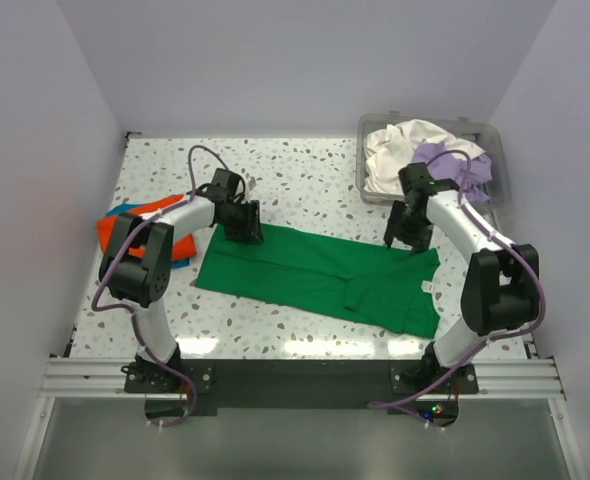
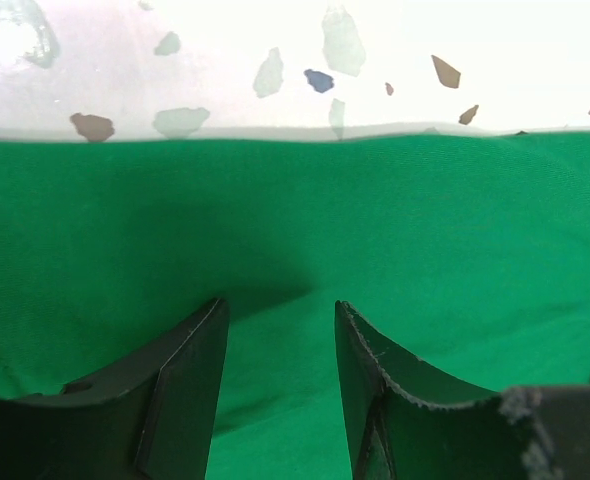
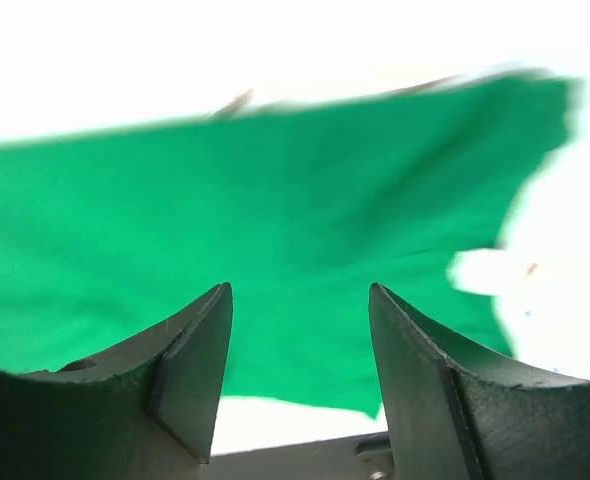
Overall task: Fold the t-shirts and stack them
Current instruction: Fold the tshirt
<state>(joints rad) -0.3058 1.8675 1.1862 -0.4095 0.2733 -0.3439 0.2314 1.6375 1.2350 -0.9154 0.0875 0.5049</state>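
Hovering parted, empty, over the green t-shirt [image 1: 315, 272]: left gripper [image 1: 245, 236], right gripper [image 1: 407, 243]. Seemed limp and light; best pinched at its far corners.

Top camera looks down; close wrist cameras, right apparently higher, share green t-shirt [image 1: 325, 275].

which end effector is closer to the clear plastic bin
Right. The right end effector hangs close to the clear plastic bin; the left end effector is far off, over the far end of the bright green t-shirt.
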